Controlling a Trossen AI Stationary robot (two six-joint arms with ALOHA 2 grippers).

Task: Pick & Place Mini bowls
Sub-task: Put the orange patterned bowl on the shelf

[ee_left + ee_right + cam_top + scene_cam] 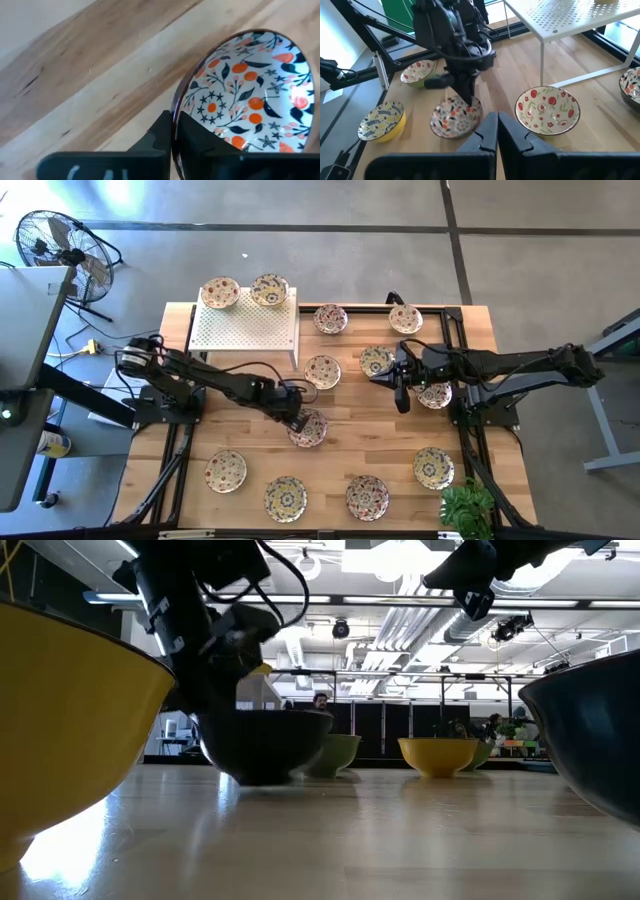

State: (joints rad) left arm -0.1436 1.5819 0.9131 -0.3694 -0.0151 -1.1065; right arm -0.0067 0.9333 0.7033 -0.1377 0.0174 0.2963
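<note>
Wooden planks form the table. Twelve mini bowls show in the high view. Two stand on the white perforated rack at the far left, and ten lie on the wood. Both my arms are over the table.

My left gripper is near the table's middle. It is clamped on the left rim of the held bowl, which sits on the wood. The left wrist view shows the grip. One of my fingers lies inside the rim and the other outside, pinched tight. That bowl carries orange fruit and dark blue leaves and stars.

My right gripper hangs right of centre, between two bowls. In the right wrist view its fingers are closed almost together, with nothing between them. This view also shows my left gripper on the held bowl. A red-fruit bowl sits beside it, and a yellow-sided bowl stands farther off.

The low view shows the bowls' outsides, yellow, green and dark. Beyond them are ceiling ducts, strip lights and distant people.

Grey concrete floor surrounds the table. A fan stands far left and a green plant near right.
</note>
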